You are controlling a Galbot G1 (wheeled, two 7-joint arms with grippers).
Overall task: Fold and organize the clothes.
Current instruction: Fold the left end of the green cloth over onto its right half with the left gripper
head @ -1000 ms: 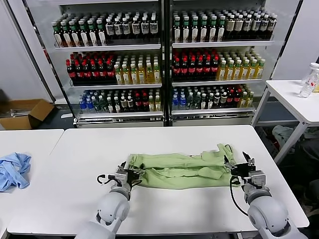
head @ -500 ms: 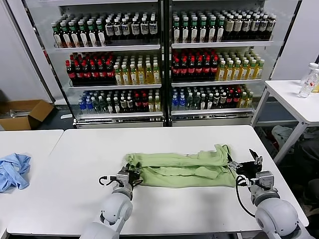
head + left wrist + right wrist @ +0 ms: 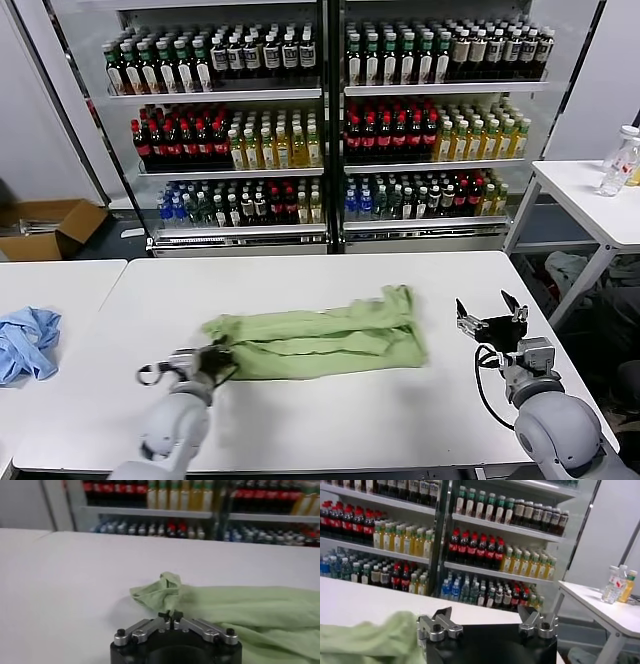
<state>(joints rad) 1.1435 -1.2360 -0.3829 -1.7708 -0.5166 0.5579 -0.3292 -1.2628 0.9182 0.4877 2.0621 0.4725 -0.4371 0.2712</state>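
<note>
Two grippers show from my head camera: left gripper point(image 3: 212, 362) pinching the pale-green cotton T-shirt point(image 3: 315, 336) mid-table, right gripper point(image 3: 491, 322) spread, clear of it. Left wrist: fingers pressed together. Right wrist: fingers apart. Pulling one-handed, I risk unfolding it.

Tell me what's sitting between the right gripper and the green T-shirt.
Nothing: the head view shows bare white table between the open right gripper and the T-shirt.
</note>
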